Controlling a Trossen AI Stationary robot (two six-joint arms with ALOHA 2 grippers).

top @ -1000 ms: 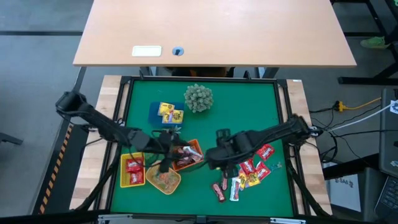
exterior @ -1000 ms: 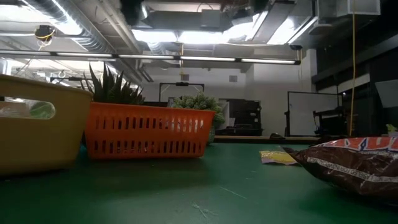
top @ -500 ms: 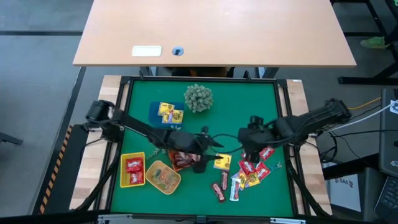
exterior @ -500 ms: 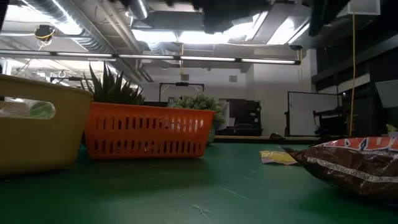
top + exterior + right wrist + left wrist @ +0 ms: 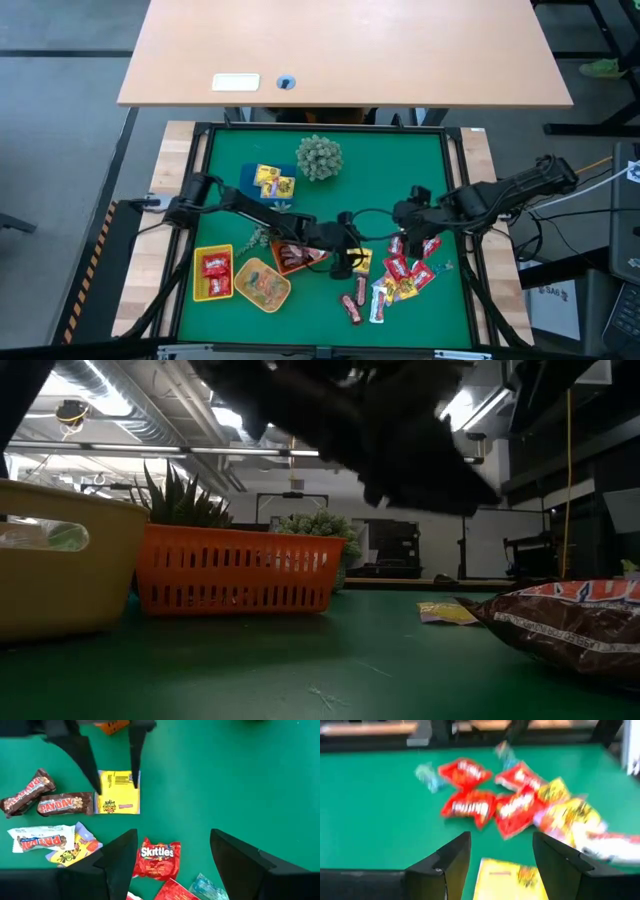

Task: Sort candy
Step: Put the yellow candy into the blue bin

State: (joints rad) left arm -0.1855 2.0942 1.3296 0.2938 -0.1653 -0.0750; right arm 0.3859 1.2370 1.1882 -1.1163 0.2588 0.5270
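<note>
Left gripper (image 5: 352,262) advanced, jaws wide astride yellow packet (image 5: 118,792); right gripper (image 5: 402,240) seemingly wide.

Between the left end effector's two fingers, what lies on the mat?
A yellow packet lies between the open left end effector's fingers, with other candy near it. The right wrist view shows this best.

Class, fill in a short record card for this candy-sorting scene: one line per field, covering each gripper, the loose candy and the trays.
left gripper: open, straddling the yellow packet
right gripper: open, above the loose candy pile
yellow tray: holds red packets
orange tray: beside the left arm
plant ball: far side of the mat
</note>
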